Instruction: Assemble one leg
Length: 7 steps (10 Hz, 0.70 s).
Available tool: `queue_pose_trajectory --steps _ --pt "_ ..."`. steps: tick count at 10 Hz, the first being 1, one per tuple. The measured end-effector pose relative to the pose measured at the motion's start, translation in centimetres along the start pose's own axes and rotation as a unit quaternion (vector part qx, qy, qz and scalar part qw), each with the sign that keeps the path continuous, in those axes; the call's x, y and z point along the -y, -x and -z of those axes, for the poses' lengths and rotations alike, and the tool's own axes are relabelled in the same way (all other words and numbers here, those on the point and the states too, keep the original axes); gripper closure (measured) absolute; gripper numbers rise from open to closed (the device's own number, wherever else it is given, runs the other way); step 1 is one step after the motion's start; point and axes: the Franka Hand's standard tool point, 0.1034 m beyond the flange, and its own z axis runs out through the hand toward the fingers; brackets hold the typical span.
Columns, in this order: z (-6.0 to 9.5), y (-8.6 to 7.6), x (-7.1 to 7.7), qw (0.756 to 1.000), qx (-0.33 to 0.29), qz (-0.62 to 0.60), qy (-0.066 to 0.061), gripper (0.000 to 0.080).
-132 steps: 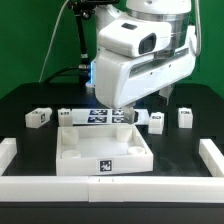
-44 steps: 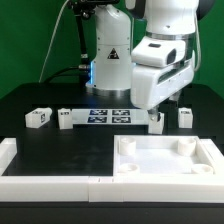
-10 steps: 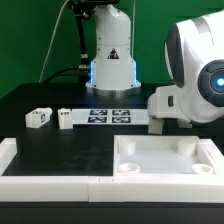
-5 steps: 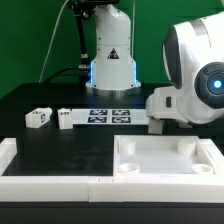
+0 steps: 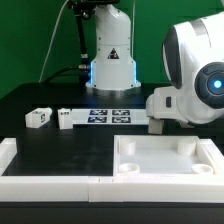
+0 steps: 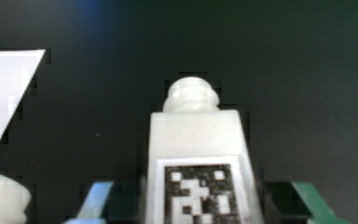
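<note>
In the wrist view a leg, a white block with a black-and-white tag and a rounded peg on its far end, stands between my fingers. My gripper is closed on the leg: both fingers hold it. In the exterior view my arm's head is low at the right, behind the white tray, and hides that leg. Two more legs lie at the exterior view's left.
The marker board lies in front of the robot base. White rails run along the front edge and left side. The marker board's edge and a rounded white part show beside the leg in the wrist view.
My gripper has closed on the leg. Over the earlier frames the tray went from the middle to the front right, and my arm moved right and down behind it.
</note>
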Motion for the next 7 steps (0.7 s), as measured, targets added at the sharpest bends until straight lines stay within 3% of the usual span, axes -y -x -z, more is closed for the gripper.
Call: queue_pose_trajectory --steps 2,3,5,7 --pt "1.0 0.8 -0.6 1.0 0.007 0.007 -0.002 0.0512" --pt "2.8 2.0 -1.0 1.0 0.009 0.007 -0.005 0.0511" --pt "4.7 3.9 -0.9 1.0 -0.004 0.009 -0.002 0.0511" --pt "4.9 4.9 -1.1 1.0 -0.013 0.009 0.0 0.0511"
